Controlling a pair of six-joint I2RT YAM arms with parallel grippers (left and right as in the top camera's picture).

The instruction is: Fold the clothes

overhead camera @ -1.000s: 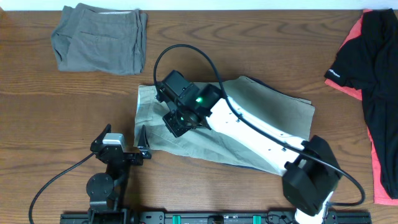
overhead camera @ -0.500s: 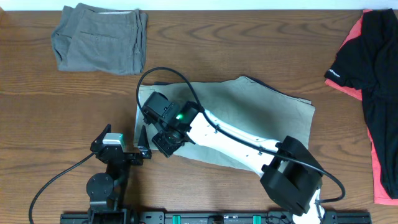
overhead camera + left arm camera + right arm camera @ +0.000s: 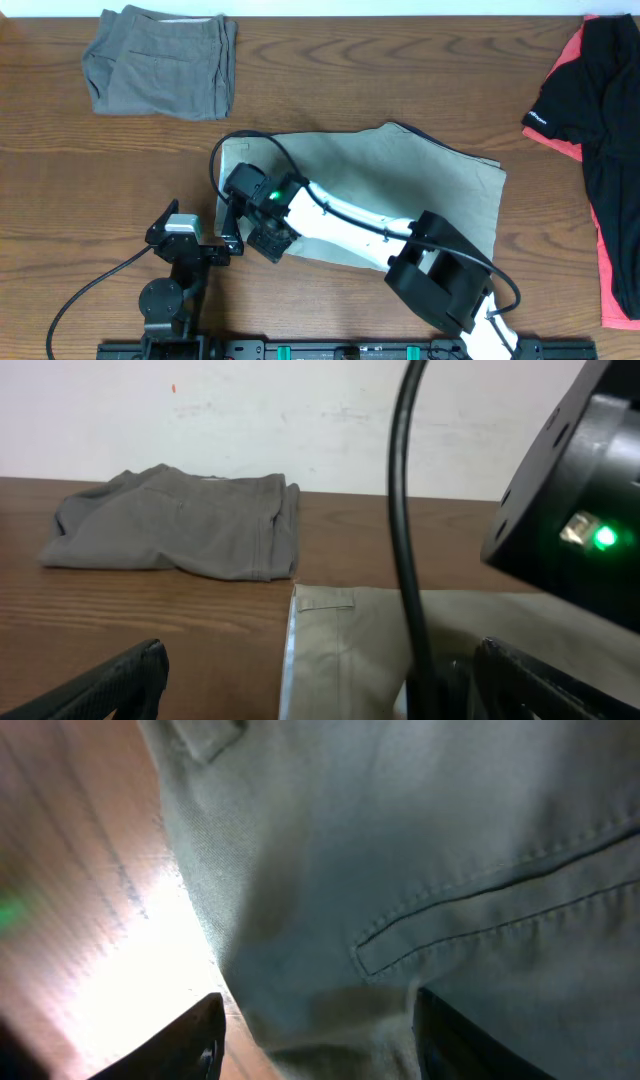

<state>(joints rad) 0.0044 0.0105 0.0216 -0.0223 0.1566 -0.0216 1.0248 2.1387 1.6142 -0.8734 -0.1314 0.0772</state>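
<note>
Khaki shorts (image 3: 420,185) are lying spread flat at the middle of the table (image 3: 120,170), with the left hem edge running straight and a belt loop (image 3: 331,598) showing at the far left corner. The right arm is reaching across them from the near right side, its white link lying over the cloth. The right gripper (image 3: 264,238) is hanging over the shorts' near left corner. In the wrist view its fingers (image 3: 203,1038) are standing spread, with a low hump of khaki and a pocket seam (image 3: 480,910) between them. The cloth is not looking pinched. Bare wood is showing just left of the hem. A green light (image 3: 272,196) is glowing on the wrist and a black cable (image 3: 228,150) is looping off toward the far side. The left gripper (image 3: 196,228) is sitting near the near edge, left of middle, just beside the shorts' left hem, jaws gaping wide and holding nothing. Grey shorts (image 3: 160,62) are lying folded at the far left corner, well apart from the khaki. A black-and-coral garment (image 3: 600,130) is lying along the right edge, partly out of view.
</note>
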